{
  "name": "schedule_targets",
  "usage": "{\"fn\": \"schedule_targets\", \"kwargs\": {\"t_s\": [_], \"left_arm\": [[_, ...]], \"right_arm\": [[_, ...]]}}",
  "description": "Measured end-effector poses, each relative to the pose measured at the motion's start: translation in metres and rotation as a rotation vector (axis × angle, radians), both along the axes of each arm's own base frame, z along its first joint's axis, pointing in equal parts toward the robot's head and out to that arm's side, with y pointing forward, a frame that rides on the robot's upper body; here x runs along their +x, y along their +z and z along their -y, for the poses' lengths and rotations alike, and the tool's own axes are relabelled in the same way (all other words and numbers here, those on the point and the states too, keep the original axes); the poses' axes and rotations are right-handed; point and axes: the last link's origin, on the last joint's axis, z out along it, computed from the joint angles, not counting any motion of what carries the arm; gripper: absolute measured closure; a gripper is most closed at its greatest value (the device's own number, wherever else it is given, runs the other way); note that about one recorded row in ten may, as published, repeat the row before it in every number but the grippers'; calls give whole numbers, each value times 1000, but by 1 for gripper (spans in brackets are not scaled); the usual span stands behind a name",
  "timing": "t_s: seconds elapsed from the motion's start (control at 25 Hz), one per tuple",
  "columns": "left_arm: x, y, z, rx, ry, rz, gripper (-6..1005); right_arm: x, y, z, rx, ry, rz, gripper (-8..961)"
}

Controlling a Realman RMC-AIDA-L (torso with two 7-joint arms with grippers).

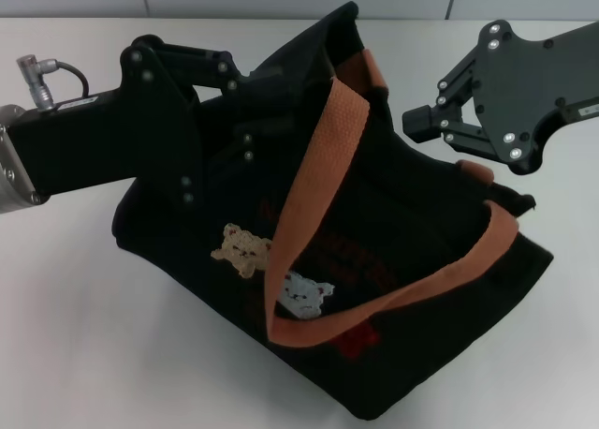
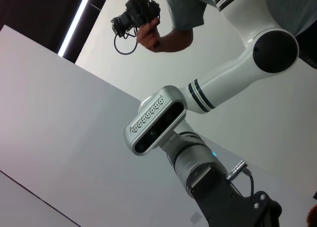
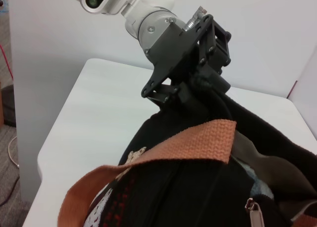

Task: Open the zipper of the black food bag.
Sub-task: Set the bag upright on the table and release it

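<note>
On the white tabletop (image 1: 65, 335), head view: the soft black fabric food bag (image 1: 412, 345) with orange-brown webbing handles (image 1: 309, 176) lies slumped across the middle, long axis running from the far left corner toward the near right. Its embroidered side faces up, showing a tan bear (image 1: 241, 249), a white bear (image 1: 301, 294) and red lettering. The left gripper (image 1: 245, 120) sits at the bag's far left end, its black fingers pinched onto the raised fabric at the mouth corner, which is drawn up toward the far edge. The right gripper (image 1: 440, 120) hangs over the bag's far right side, just above the fabric, fingers nearly shut and holding nothing.

Left wrist view: looks away from the bag; shows the white robot arm (image 2: 233, 83), a silver wrist camera housing (image 2: 154, 119) and a person's hand holding a black camera (image 2: 136, 16). Own fingers not seen.

Right wrist view: the bag fills the near field, handle strap across it, olive-green lining (image 3: 257, 157) showing at the open mouth. A metal zipper pull (image 3: 253, 210) sits on the near edge. Beyond, the left gripper (image 3: 193, 90) is clamped on the bag's far end.
</note>
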Motion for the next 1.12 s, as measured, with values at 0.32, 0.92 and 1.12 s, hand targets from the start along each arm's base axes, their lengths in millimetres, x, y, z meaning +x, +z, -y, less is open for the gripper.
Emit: {"fn": "schedule_targets", "kwargs": {"t_s": [0.32, 0.92, 1.12], "left_arm": [[2, -1, -1, -3, -6, -1, 809], [4, -1, -2, -4, -16, 1, 810], [5, -1, -3, -4, -17, 1, 810]], "right_arm": [[2, 2, -5, 34, -28, -22, 836], [-16, -11, -19, 10, -36, 3, 676], [-18, -12, -20, -6, -32, 13, 576]]}}
